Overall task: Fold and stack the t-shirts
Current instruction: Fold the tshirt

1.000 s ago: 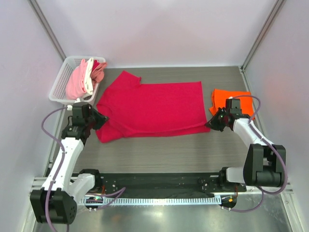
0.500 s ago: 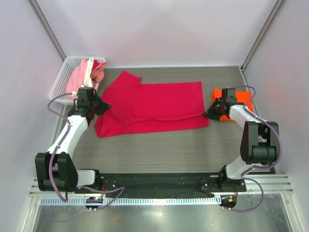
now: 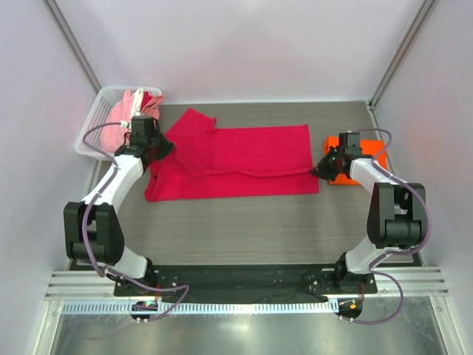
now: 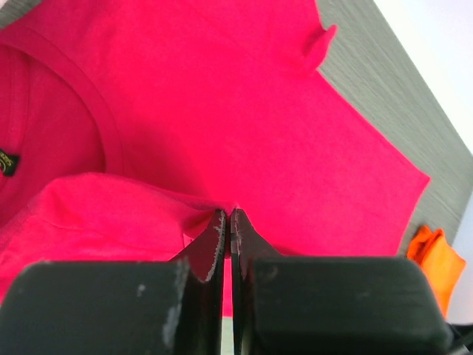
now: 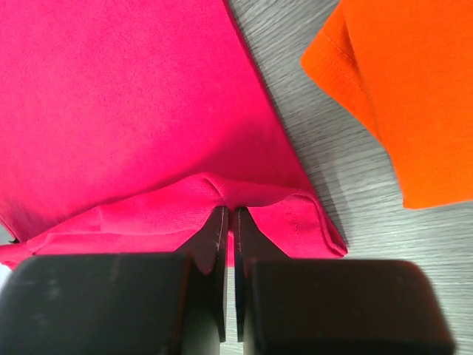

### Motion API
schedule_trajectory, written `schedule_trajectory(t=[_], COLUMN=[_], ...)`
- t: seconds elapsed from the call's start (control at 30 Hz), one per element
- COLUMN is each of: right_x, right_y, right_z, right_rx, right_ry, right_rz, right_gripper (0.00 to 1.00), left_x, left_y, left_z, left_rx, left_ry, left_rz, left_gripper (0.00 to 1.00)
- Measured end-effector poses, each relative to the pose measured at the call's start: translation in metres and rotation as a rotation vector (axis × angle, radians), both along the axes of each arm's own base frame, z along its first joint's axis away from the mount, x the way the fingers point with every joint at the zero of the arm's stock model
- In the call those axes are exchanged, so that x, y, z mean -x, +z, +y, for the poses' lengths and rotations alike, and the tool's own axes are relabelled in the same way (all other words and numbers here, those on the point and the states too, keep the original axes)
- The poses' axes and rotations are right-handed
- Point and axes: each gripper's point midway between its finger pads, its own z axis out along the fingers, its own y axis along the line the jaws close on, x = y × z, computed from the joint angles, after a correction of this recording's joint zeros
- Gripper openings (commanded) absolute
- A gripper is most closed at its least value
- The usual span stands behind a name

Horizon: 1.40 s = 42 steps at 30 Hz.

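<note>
A crimson t-shirt (image 3: 244, 159) lies spread across the middle of the table, its near edge lifted and carried partly over itself. My left gripper (image 3: 164, 150) is shut on the shirt's left side, pinching a fold of red cloth (image 4: 207, 214); the neckline and a dark label (image 4: 6, 163) show beside it. On the right, my right gripper (image 3: 319, 171) is shut on the shirt's hem corner (image 5: 295, 214). A folded orange t-shirt (image 3: 362, 155) rests at the right, under the right arm, and shows again in the right wrist view as orange cloth (image 5: 406, 89).
A white basket (image 3: 92, 129) at the back left holds pink and white shirts (image 3: 129, 115). Walls stand close on both sides, with metal posts at the back corners. Bare grey table (image 3: 244, 229) lies in front of the red shirt.
Both grippers have moved away from me toward the back, dragging the red shirt's near edge up over its body. The folded-over strip has grown wider.
</note>
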Motion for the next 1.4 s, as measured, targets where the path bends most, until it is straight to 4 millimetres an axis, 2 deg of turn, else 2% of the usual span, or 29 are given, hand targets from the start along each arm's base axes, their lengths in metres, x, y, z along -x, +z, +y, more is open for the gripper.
schedule_trajectory(t=[0.1, 0.13, 0.2, 0.23, 0.3, 0.33, 0.37, 0.43, 0.53, 0.57, 0.63, 0.7, 0.77, 0.8, 0.9, 1.03, 1.17, 1.23, 1.33, 1.37, 1.4], right_x=[-0.002, -0.002, -0.003, -0.003, -0.004, -0.004, -0.004, -0.003, 0.012, 0.018, 0.033, 0.048, 0.059, 0.065, 0.078, 0.068, 0.058, 0.049, 0.041, 0.041, 0.041], right_y=[-0.002, -0.004, -0.008, -0.009, -0.01, -0.009, -0.007, 0.0, 0.012, 0.013, 0.012, 0.003, -0.009, -0.017, -0.034, -0.03, -0.034, -0.034, -0.037, -0.038, -0.04], right_z=[-0.001, -0.001, -0.001, -0.001, -0.001, -0.002, -0.002, -0.001, 0.006, 0.007, 0.009, 0.007, 0.006, 0.005, 0.001, -0.002, -0.002, -0.002, -0.003, -0.003, -0.004], right_rx=[-0.001, -0.001, -0.001, 0.001, 0.015, 0.034, 0.048, 0.07, 0.096, 0.1, 0.108, 0.104, 0.096, 0.088, 0.079, 0.058, 0.046, 0.044, 0.043, 0.044, 0.044], right_ry=[-0.008, -0.011, -0.02, -0.02, -0.025, -0.026, -0.027, -0.025, -0.016, -0.016, -0.02, -0.047, -0.079, -0.1, -0.16, -0.224, -0.259, -0.268, -0.283, -0.287, -0.293], right_rz=[0.002, 0.005, 0.012, 0.015, 0.015, 0.01, 0.004, -0.022, -0.07, -0.078, -0.093, -0.082, -0.062, -0.05, -0.022, -0.059, -0.049, -0.044, -0.035, -0.03, -0.024], right_gripper=[0.2, 0.27, 0.35, 0.53, 0.67, 0.71, 0.72, 0.71, 0.66, 0.63, 0.58, 0.52, 0.53, 0.56, 0.56, 0.56, 0.51, 0.45, 0.25, 0.12, 0.07], left_x=[-0.008, -0.011, -0.019, -0.022, -0.029, -0.033, -0.035, -0.039, -0.043, -0.044, -0.041, -0.035, -0.027, -0.02, 0.013, 0.053, 0.088, 0.103, 0.121, 0.128, 0.133], left_y=[-0.008, -0.01, -0.016, -0.017, -0.019, -0.019, -0.017, -0.012, 0.002, 0.005, 0.01, 0.016, 0.023, 0.027, 0.031, 0.025, -0.004, -0.021, -0.043, -0.052, -0.059], left_z=[0.001, 0.002, 0.0, -0.001, -0.002, -0.002, -0.002, -0.002, -0.002, -0.001, -0.001, -0.004, -0.006, -0.008, -0.011, -0.004, 0.012, 0.023, 0.035, 0.038, 0.04], left_rx=[-0.014, -0.019, -0.026, -0.027, -0.032, -0.035, -0.038, -0.055, -0.073, -0.078, -0.084, -0.087, -0.089, -0.09, -0.076, -0.039, 0.023, 0.057, 0.106, 0.116, 0.122], left_ry=[0.005, 0.005, 0.001, -0.002, -0.006, -0.009, -0.012, -0.026, -0.042, -0.047, -0.053, -0.061, -0.065, -0.069, -0.06, -0.005, 0.099, 0.164, 0.251, 0.28, 0.296], left_rz=[0.021, 0.025, 0.037, 0.04, 0.045, 0.045, 0.045, 0.045, 0.015, 0.008, 0.001, -0.01, -0.024, -0.032, -0.045, -0.049, -0.005, 0.024, 0.056, 0.071, 0.081], left_gripper=[0.0, 0.0, 0.0, 0.0, 0.01, 0.04, 0.12, 0.25, 0.68, 0.9, 0.93, 0.93, 0.94, 0.95, 1.0, 1.0, 0.98, 0.94, 0.9, 0.89, 0.89])
